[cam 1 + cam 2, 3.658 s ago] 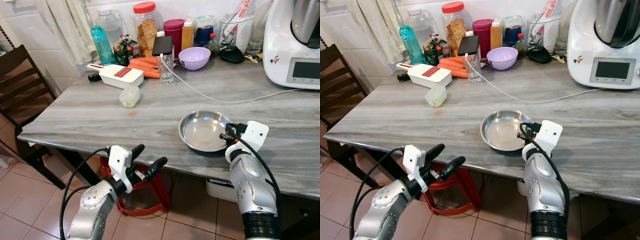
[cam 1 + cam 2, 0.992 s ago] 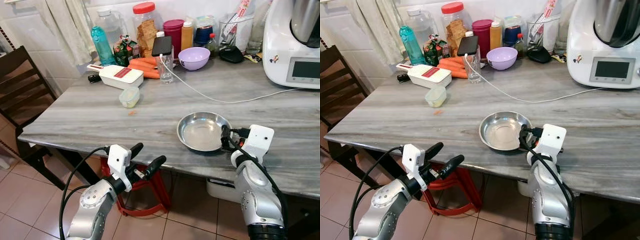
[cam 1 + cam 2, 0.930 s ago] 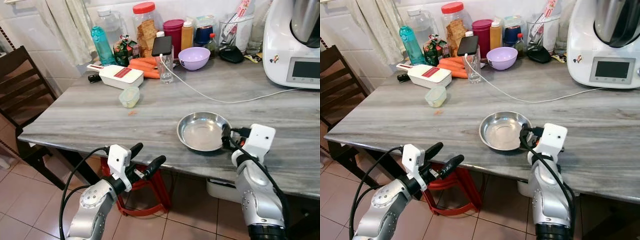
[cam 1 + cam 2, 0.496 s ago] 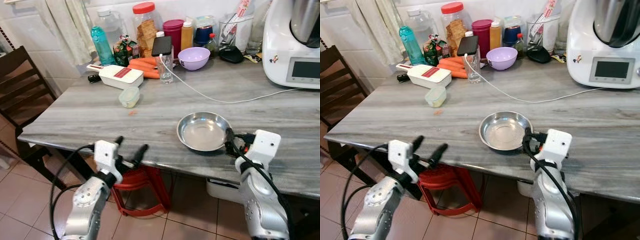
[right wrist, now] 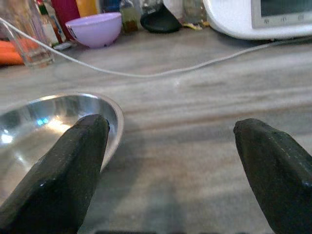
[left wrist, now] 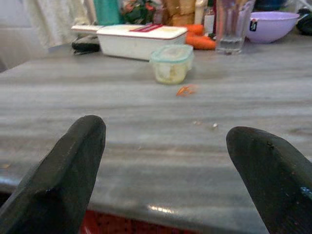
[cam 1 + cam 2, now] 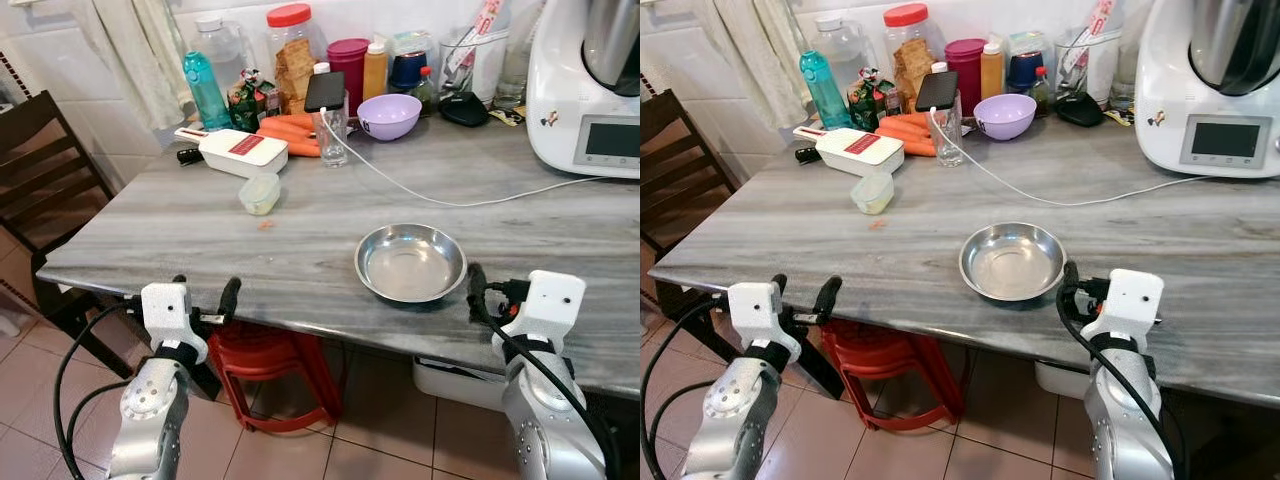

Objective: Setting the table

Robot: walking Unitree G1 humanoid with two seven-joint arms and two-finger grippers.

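While the steel bowl point(image 7: 410, 262) rests free on the table point(image 7: 200, 235), we hold both grippers, left point(image 7: 205, 298) and right point(image 5: 170, 161), spread wide and empty.

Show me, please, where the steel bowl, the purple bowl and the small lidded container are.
steel bowl point(image 7: 410, 262): left eye view, on its shiny inner bottom.
purple bowl point(image 7: 389, 115): left eye view, on its outer wall.
small lidded container point(image 7: 259, 193): left eye view, on its clear side.

A purple bowl point(image 7: 388, 115), carrots point(image 7: 290, 134) and a white appliance point(image 7: 585, 85) line the back.
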